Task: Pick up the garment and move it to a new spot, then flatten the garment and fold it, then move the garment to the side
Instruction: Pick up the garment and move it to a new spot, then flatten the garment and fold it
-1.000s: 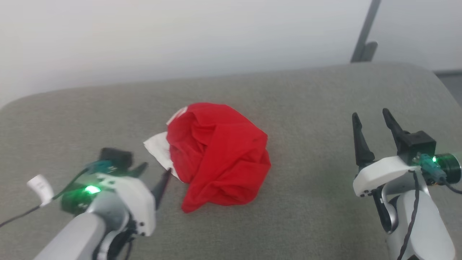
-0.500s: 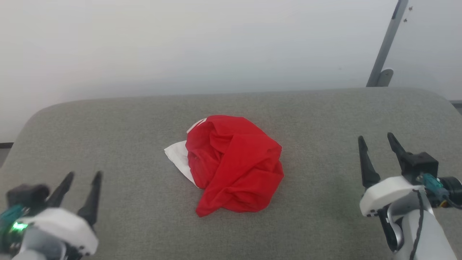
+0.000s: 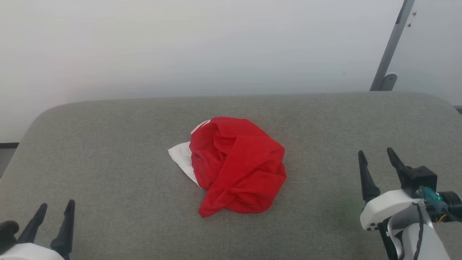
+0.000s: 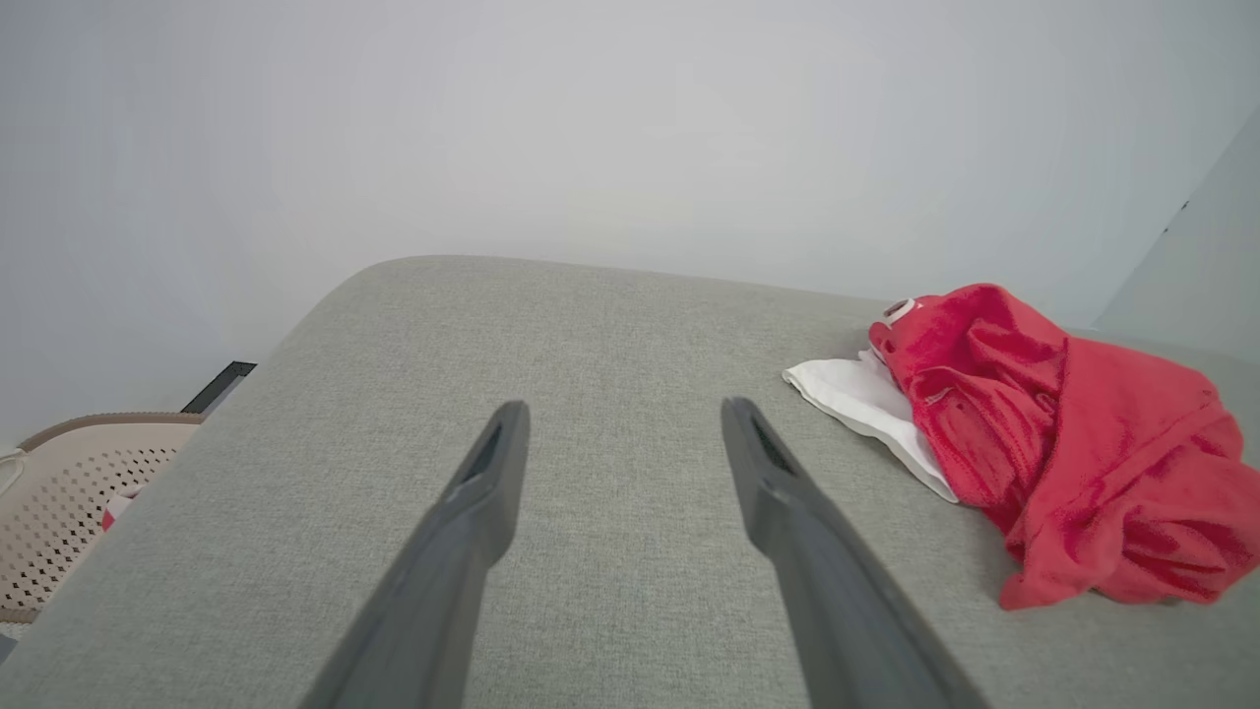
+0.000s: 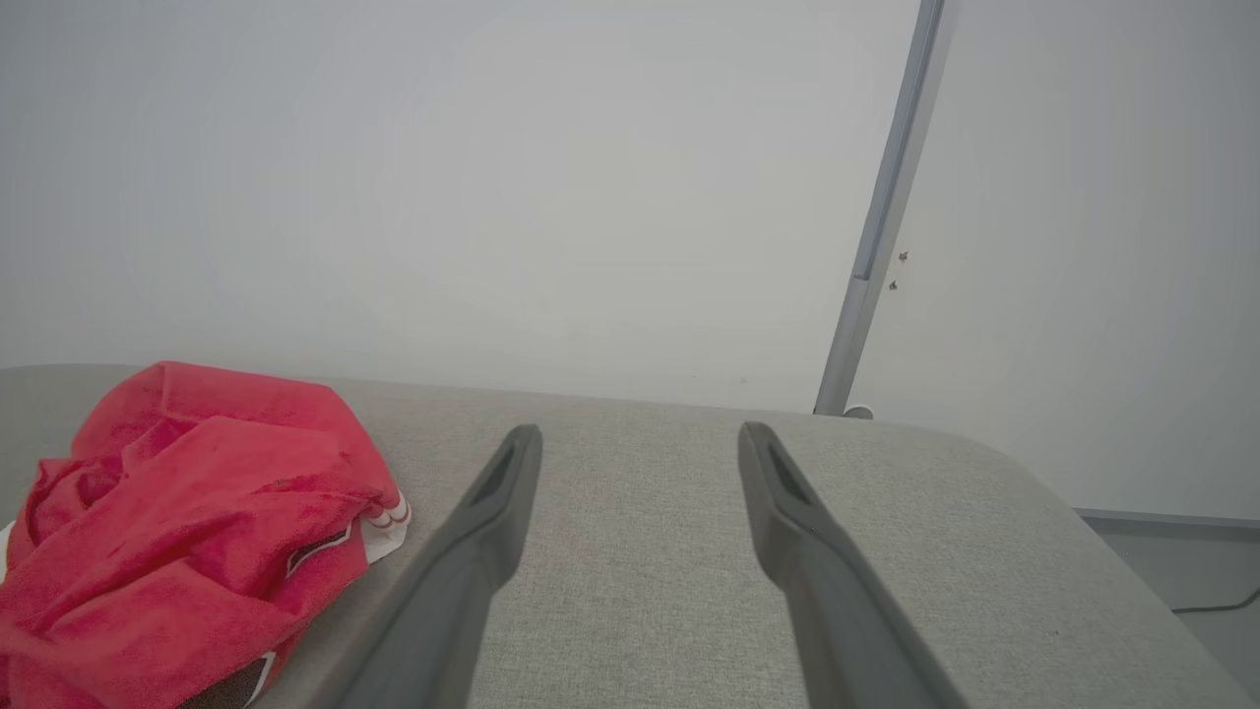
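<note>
Both pairs of jaws are standing wide and gripping nothing. The left gripper [image 3: 57, 206] is hovering at the near left and the right gripper [image 3: 375, 153] is hovering at the right, each well apart from the cloth. Between them the crumpled red soft-fabric T-shirt [image 3: 238, 166] is lying in a heap near the middle of the grey fabric-covered pad with rounded corners [image 3: 108, 144]. Its white short sleeve [image 3: 180, 159] is poking out on the left.

Nothing is looking flattened or folded, so the first pick-up is probably the step in hand. Doing it well likely means coming down on a raised ridge of the heap, or on the sleeve's clean edge, and taking a deep bite of cloth, not a single thin layer. It also means lifting until the trailing fabric is clearing the pad, and choosing a spot with room on both sides for spreading.

Further out, a grey metal post [image 3: 391, 47] is leaning against the pale wall, and a beige perforated basket [image 4: 59, 492] is sitting beyond the pad's left edge.
</note>
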Controlling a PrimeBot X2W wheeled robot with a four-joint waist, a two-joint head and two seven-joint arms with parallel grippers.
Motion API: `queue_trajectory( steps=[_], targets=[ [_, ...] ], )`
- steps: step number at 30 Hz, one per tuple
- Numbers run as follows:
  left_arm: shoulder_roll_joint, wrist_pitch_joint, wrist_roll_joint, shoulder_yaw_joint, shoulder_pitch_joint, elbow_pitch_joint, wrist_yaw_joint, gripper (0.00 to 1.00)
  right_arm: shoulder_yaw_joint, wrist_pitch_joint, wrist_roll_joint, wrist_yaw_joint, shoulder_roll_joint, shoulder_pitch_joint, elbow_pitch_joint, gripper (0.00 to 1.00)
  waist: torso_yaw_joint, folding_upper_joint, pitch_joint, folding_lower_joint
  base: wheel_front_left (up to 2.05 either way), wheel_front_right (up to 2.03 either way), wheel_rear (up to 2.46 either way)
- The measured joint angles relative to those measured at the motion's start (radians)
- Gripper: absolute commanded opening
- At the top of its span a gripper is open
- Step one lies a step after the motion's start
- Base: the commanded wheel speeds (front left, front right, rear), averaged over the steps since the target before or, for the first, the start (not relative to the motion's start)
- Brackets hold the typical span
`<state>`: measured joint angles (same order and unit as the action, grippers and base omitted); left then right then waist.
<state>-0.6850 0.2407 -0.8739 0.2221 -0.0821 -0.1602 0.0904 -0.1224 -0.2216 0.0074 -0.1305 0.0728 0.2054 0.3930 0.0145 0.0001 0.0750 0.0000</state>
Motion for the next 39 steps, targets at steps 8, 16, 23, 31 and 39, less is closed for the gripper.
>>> queue_trajectory(
  steps=[8,16,23,31,39],
  targets=[
    [0.002,0.008,0.002,-0.012,-0.007,-0.009,-0.017,1.0,0.01,0.001,0.0,0.0,-0.008,-0.019,-0.01,1.0,-0.009,0.0,0.004,0.0,0.0,0.0,0.0],
    [-0.002,0.011,0.002,-0.015,-0.007,-0.005,-0.02,1.0,0.017,0.006,0.0,0.0,-0.011,-0.027,-0.023,1.0,-0.009,0.0,0.001,0.0,0.0,0.0,0.0],
    [-0.007,0.007,-0.004,-0.023,-0.013,0.009,-0.017,1.0,0.021,0.009,0.0,0.0,-0.012,-0.032,-0.034,1.0,-0.003,0.0,-0.008,0.0,0.0,0.0,0.0],
    [-0.038,-0.084,-0.015,-0.004,0.068,0.017,-0.033,1.0,0.049,0.013,-0.011,0.0,-0.014,-0.002,-0.049,1.0,0.026,0.0,-0.047,0.0,0.0,0.0,0.0],
    [-0.068,-0.284,-0.037,0.064,0.289,-0.028,-0.084,1.0,0.097,0.019,-0.018,0.0,-0.016,0.073,-0.066,1.0,0.075,0.0,-0.123,0.0,0.0,0.0,0.0]
  ],
)
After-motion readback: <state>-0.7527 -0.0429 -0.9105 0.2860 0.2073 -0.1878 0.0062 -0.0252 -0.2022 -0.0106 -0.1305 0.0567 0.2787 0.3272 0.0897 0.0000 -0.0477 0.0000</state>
